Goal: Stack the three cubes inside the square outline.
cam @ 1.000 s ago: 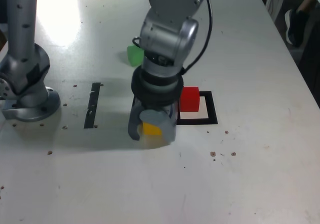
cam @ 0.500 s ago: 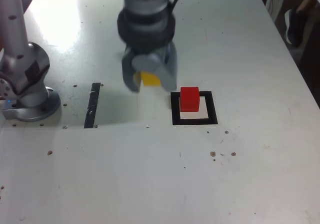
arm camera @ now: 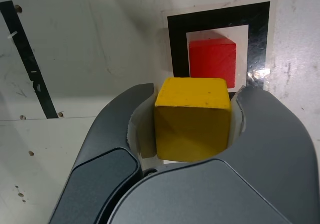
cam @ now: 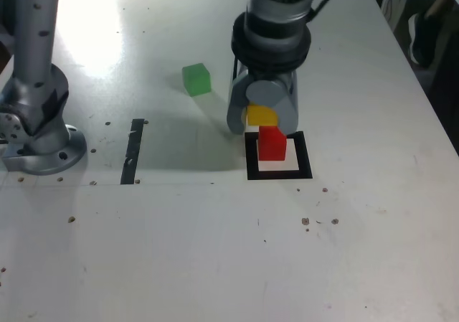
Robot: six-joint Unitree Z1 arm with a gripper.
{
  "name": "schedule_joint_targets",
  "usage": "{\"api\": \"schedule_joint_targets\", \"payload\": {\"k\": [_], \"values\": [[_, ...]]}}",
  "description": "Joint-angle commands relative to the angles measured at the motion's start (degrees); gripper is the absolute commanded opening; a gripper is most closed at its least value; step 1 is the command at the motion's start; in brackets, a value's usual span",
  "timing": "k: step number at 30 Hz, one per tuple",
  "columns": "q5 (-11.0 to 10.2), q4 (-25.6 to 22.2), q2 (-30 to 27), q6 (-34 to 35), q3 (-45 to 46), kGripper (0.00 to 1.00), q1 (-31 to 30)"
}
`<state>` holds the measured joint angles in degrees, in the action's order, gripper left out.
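My gripper (cam: pixel 260 114) hangs above the table, shut on the yellow cube (cam: pixel 261 115), just behind the square outline (cam: pixel 305 171). In the wrist view the yellow cube (arm camera: pixel 193 118) sits clamped between the two dark jaws of the gripper (arm camera: pixel 189 119). The red cube (cam: pixel 272 142) stands inside the outline, and the wrist view shows the red cube (arm camera: pixel 212 62) on the white middle of the black frame (arm camera: pixel 176 44). The green cube (cam: pixel 196 79) lies on the table farther back, toward the exterior view's left.
The arm's grey base (cam: pixel 36 132) stands at the exterior view's left edge. A narrow black strip (cam: pixel 133 150) is taped to the table between the base and the outline; it also shows as the strip (arm camera: pixel 27 59) in the wrist view. Small specks dot the white table (cam: pixel 344 250).
The gripper lifted the yellow cube off the table, carried it back and then toward the exterior view's right, ending just behind the red cube. The green cube came into view.
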<state>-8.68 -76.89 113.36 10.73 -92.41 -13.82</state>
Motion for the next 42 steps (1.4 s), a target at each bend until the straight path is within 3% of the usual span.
{"api": "schedule_joint_targets", "payload": {"k": [1, 11, 33, 42], "values": [[0.34, 0.27, 0.50, -0.27, -0.27, 0.17, 0.09], [3.36, 3.86, 2.93, -3.23, 1.65, 0.18, 2.48], [3.14, 5.61, 3.98, -4.89, 2.57, 0.21, 4.15], [2.91, 5.58, 4.37, -5.03, 2.14, 0.34, 4.15]]}}
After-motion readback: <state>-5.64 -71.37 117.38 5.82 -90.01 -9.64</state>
